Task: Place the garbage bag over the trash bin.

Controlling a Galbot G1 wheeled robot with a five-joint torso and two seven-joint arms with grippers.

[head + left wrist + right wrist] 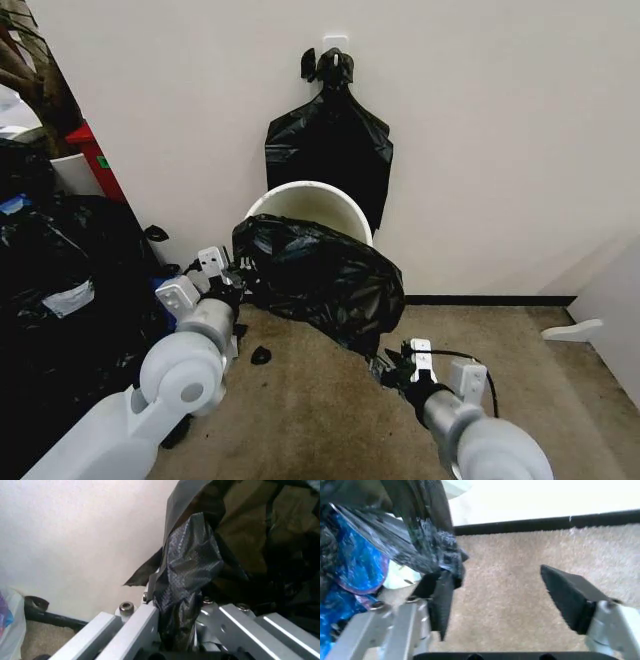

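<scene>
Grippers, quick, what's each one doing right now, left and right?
Left end effector: closed, holding the bag.
Right end effector: open, holding nothing; bag beside one finger.

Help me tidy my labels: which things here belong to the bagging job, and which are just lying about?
Job: bag, draped on the bin; left hand shut on it; right hand, open.
Lying about: knotted bag on the wall hook, bag heap, white scrap.
</scene>
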